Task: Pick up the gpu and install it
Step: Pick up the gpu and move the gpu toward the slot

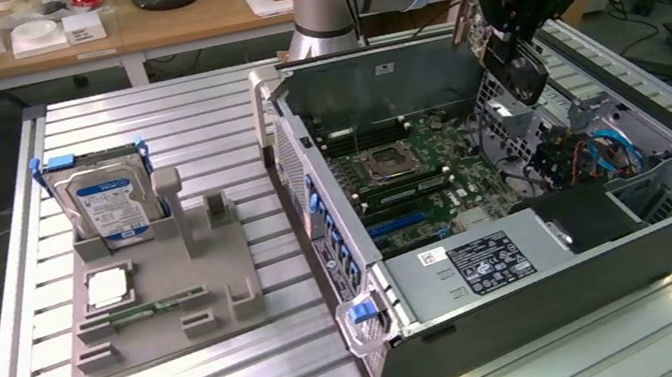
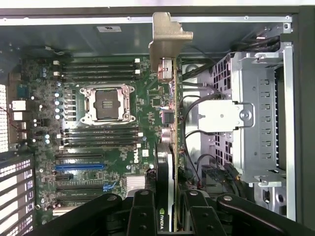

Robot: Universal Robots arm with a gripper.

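The jaws are closed on the graphics card (image 1: 520, 68), gripping 1 end; the card hangs on edge above the open computer case (image 1: 531, 309), over the green motherboard (image 2: 123, 147), not yet in a slot

We hold the gpu (image 1: 515, 69) above the case (image 1: 568, 283); at the exterior view's left, the hard drive (image 1: 108, 199) stands in the holder (image 1: 233, 284).
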